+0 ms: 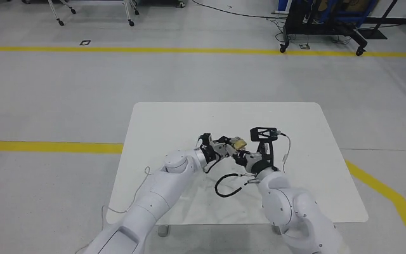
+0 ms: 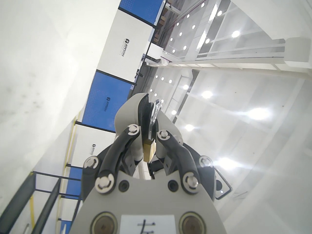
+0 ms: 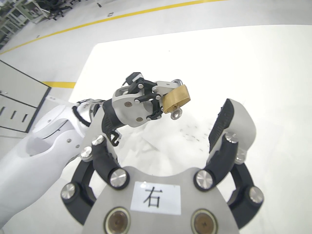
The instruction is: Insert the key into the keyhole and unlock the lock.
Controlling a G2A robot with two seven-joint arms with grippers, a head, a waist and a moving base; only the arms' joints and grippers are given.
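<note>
a: since the key [image 3: 176, 114] sits in the lock [image 3: 176, 98] already, is it unlocked?
b: i cannot tell. the left end effector [image 3: 168, 91] pinches the lock above the table [image 3: 243, 62]. the right end effector [image 1: 243, 158] is spread, near the key. the turning is left, i think.

— Any print to be made out?

— A white label [image 2: 148, 225] bearing one black character sits on the base plate of the left gripper [image 2: 152, 112]. A second label [image 3: 156, 198], with a different character, is on the right gripper's [image 1: 242, 155] plate.

— Anything farther off?

— Logos with a line of lettering, one each on the white wall panels [image 2: 124, 47] and the blue panels [image 2: 107, 103].
</note>
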